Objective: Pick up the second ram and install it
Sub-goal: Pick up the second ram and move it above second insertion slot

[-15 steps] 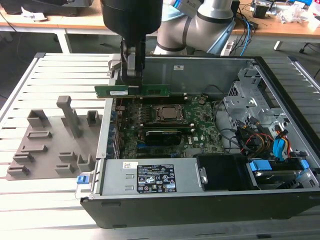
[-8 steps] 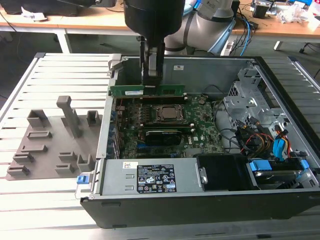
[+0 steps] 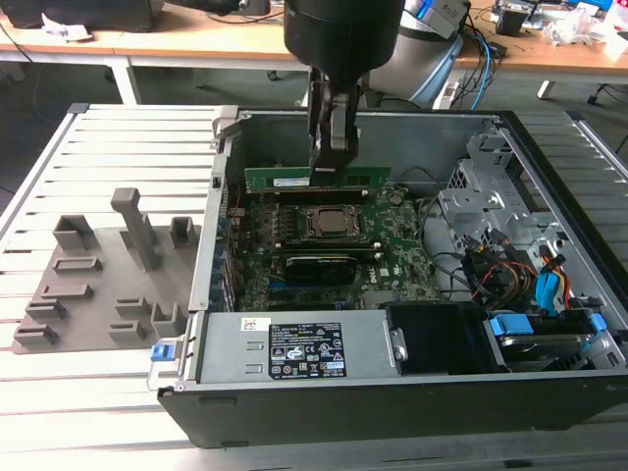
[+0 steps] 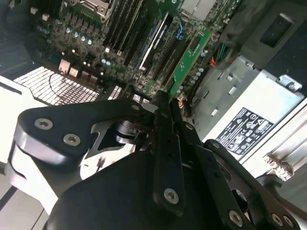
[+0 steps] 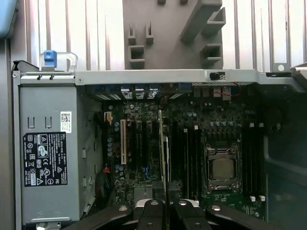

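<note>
The second ram [image 3: 285, 180] is a long thin green stick held level above the motherboard [image 3: 397, 235], inside the open computer case. My gripper [image 3: 331, 165] reaches down from above and is shut on the stick's middle. In the second wrist view the ram [image 4: 189, 55] juts out past the closed fingers [image 4: 162, 120], over the dark expansion slots. In the first wrist view the stick [image 5: 161, 143] shows edge-on, running from the gripper [image 5: 164, 205] across the slots beside the processor socket [image 5: 221, 167].
The case's metal walls [image 3: 228, 147] surround the work area. A grey power supply [image 3: 294, 345] lies along the near side, with drive bays and cables [image 3: 530, 275] at the exterior view's right. A grey fixture plate with blocks [image 3: 98, 285] sits on the slatted table at the exterior view's left.
</note>
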You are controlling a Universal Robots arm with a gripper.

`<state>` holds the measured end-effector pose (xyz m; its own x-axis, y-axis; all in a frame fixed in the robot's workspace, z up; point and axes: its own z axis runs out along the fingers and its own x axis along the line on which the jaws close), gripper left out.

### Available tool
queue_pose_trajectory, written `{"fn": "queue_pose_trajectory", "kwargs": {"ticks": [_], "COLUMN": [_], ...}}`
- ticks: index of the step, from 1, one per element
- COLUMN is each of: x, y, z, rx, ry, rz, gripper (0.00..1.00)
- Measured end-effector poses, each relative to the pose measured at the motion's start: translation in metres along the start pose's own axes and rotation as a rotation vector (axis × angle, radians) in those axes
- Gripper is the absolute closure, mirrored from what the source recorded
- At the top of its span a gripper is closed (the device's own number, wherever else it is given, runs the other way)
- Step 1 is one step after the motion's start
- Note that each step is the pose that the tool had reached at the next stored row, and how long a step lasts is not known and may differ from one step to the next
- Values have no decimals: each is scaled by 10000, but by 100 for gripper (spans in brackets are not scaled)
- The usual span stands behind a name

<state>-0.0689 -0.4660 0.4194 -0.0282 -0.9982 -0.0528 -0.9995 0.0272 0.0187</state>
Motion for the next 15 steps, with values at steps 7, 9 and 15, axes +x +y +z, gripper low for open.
{"fn": "queue_pose_trajectory", "kwargs": {"ticks": [7, 9, 15], "x": [-6, -8, -18], "y": [-214, -288, -502], "z": [-4, -5, -9], "rx": [-1, -1, -2], "ry": [0, 1, 0], "rz": [1, 1, 1], "gripper": [86, 86, 86]}}
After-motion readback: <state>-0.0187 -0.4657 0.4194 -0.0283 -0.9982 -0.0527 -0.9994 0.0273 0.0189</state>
